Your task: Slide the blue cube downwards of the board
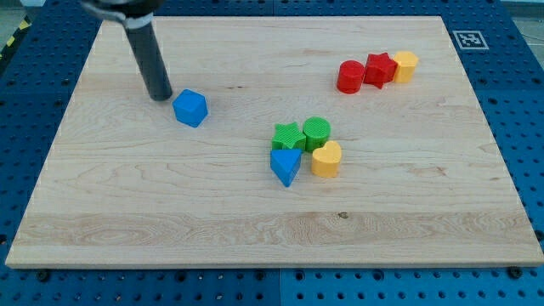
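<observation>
The blue cube (190,108) sits on the wooden board (127,204) in the upper left part of the view. My tip (160,96) rests on the board just to the left of the cube and slightly above it, with a small gap between them. The dark rod rises from the tip toward the view's top left.
A green star (287,135), a green cylinder (317,132), a blue triangle (286,165) and a yellow heart (326,158) cluster at the middle. A red cylinder (349,76), a red star (380,69) and a yellow block (405,65) line up at the upper right.
</observation>
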